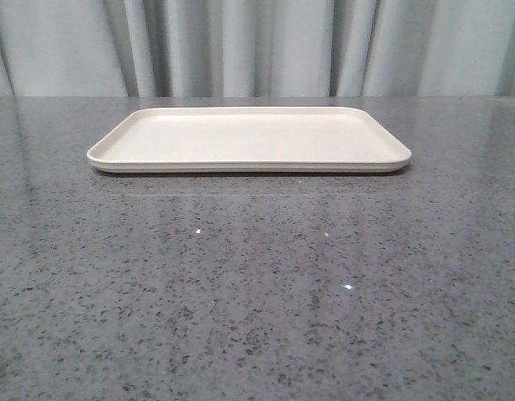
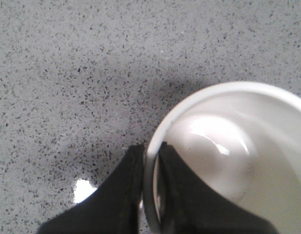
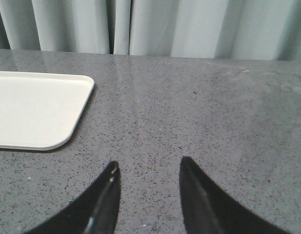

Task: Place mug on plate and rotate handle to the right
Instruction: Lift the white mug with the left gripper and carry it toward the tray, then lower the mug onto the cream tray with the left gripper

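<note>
Front view: the plate [image 1: 249, 138] lies flat on the speckled grey table [image 1: 257, 292], toward the far side, with nothing on it. A pale pleated curtain [image 1: 257, 46] hangs behind the table edge. Neither arm nor the mug shows here.

Left wrist view: the mug [image 2: 228, 156] is seen from above, its white interior holding nothing, with a bright glare on the bottom. The left gripper [image 2: 151, 183] pinches the mug's rim: one black finger [image 2: 121, 195] sits outside the wall and the other inside, the white rim running between them. The mug is over bare tabletop [image 2: 91, 63], a shadow spreading beside it; whether it stands on the surface or is lifted I cannot tell. The handle and the printed face are out of sight.

Right wrist view: the right gripper [image 3: 148, 195] is spread wide, gripping nothing, its two black fingers [image 3: 104, 200] above bare table. A corner of the plate [image 3: 38, 109] lies well apart from the fingers, with the curtain beyond.
</note>
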Robot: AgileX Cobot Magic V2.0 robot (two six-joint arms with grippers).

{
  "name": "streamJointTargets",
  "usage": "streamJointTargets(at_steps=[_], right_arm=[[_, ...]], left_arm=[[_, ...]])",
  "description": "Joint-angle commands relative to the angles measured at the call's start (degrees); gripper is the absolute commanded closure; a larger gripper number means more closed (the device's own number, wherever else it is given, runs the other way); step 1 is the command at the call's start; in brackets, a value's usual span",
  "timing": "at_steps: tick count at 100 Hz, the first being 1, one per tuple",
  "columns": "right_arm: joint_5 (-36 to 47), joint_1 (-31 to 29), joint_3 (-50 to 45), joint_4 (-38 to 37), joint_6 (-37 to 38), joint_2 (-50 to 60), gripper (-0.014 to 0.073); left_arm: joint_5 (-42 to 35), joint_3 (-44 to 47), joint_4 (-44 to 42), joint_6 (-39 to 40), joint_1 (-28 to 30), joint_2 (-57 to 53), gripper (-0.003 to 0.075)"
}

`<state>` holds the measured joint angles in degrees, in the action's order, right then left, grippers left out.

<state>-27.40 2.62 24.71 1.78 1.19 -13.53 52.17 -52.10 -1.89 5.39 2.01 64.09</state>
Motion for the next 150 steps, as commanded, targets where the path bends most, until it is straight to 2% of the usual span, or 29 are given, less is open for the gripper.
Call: streamJointTargets(at_steps=[1,20,52,86,116,150], right_arm=[[4.33,0.1,2.13,-0.02,-0.2,-1.18,0.0287],[4.33,0.1,2.13,-0.02,-0.2,-1.18,0.0287],[4.57,0.1,2.13,-0.02,-0.2,-1.18,0.0287],[4.62,0.1,2.13,-0.02,-0.2,-1.18,0.0287],[4.7,0.1,2.13,-0.02,-0.2,-1.18,0.0287],[4.64,0.1,2.13,-0.02,-0.2,-1.18,0.0287]], left_arm=[[-2.51,-1.92,-0.1,0.55,0.15,-0.8,0.0739],[-1.82,-2.97,-0.15,0.55,0.15,-0.8,0.0739],[-2.14,-12.31,3.12,-0.09,-1.48,0.01,0.0739],[-3.92,-22.31,4.65,-0.09,-13.5,11.74,0.0739],[-3.92,-35.89,5.32,-0.09,-22.12,25.05,0.0739],[-2.56,-47.42,6.44,-0.09,-28.64,36.49,0.0739]])
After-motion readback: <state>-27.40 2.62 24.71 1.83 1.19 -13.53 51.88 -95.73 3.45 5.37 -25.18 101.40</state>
